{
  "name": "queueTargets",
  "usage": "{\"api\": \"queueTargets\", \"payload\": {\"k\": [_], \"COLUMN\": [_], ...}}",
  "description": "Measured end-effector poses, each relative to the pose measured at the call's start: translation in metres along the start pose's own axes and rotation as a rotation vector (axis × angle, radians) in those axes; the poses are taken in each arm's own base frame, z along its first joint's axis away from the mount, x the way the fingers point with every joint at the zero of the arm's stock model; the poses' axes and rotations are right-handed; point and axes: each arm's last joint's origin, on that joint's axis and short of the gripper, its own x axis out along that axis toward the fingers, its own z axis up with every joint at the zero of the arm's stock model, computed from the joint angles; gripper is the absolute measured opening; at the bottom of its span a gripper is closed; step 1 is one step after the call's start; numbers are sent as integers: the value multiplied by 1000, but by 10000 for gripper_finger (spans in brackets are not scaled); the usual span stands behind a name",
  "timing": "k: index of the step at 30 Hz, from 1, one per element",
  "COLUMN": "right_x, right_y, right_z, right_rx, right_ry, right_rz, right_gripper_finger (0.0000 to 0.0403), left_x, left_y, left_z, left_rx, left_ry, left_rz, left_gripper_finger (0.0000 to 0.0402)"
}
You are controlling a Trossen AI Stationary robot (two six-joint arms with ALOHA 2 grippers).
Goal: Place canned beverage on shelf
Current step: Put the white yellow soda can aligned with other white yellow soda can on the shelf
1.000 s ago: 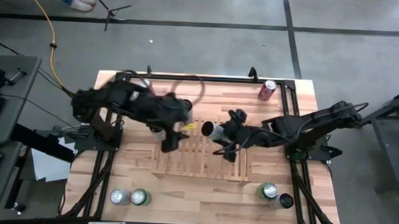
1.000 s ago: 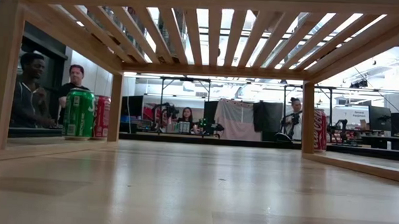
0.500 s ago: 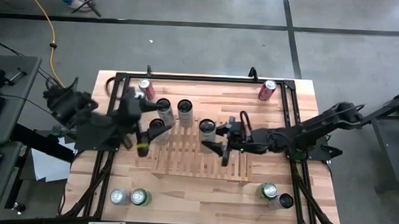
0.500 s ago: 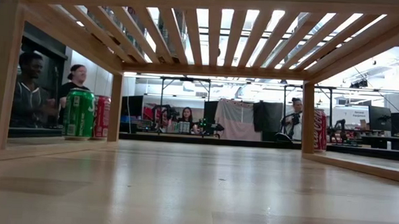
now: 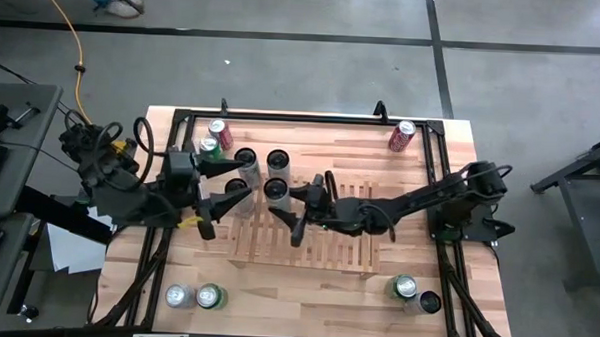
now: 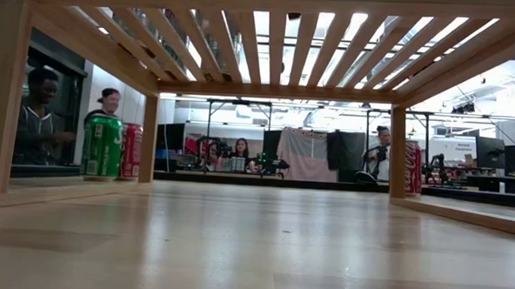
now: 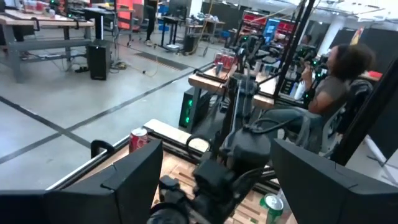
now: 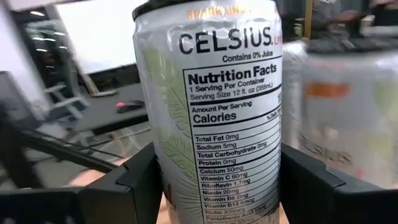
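Moved: your right tool [image 5: 297, 207] has carried its Celsius can [image 5: 275, 190] further across the shelf [image 5: 327, 252] toward the left arm's side, and your left tool [image 5: 219, 182] has pulled back off the slats toward the surface's left edge.
Right tool: fingers stand either side of the white Celsius can [image 8: 214, 112] and hold it upright, label facing the wrist camera.
Held can: it sits over the shelf's far-left part, just beside three other dark-topped cans [image 5: 248, 165] standing at the shelf's far-left corner.
Left tool: fingers spread wide with nothing between them, hovering by the shelf's left end.
Shelf: the slatted light-wood panel lies in the middle of the surface [image 5: 305, 299]; in the low view you look up through its slats [image 6: 271, 40].
Other cans: a red can [image 5: 401, 135] at the far-right corner, a red can [image 5: 218, 133] at the far left, two cans [image 5: 195, 296] near left, two cans [image 5: 412, 291] near right.
Low view: a green can [image 6: 102, 146] stands beside a red one [image 6: 131, 149]; people [image 6: 41, 118] sit beyond the surface.
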Motion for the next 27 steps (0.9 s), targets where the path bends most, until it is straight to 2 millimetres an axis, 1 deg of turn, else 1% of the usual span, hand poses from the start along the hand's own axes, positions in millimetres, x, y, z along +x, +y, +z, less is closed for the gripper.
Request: {"api": "queueTargets", "payload": {"k": [3, 6, 9, 17, 27], "right_x": [3, 5, 7, 10, 11], "right_y": [-1, -1, -4, -10, -12], "right_z": [-7, -10, -10, -11, -12], "right_rx": [-5, -1, -4, -14, 6], "right_ry": [0, -9, -7, 10, 20], "right_rz": [-52, -64, -71, -64, -74], "right_gripper_finger": [236, 236, 237, 272, 278], "left_x": [0, 0, 0, 0, 0], "left_y": [-1, -1, -1, -1, -2], "left_z": [1, 1, 1, 1, 0], "left_rx": [17, 19, 22, 31, 32], "left_ry": [-8, -4, 0, 3, 13], "left_rz": [-7, -20, -26, -30, -57], "left_gripper_finger": [288, 288, 288, 288, 288]}}
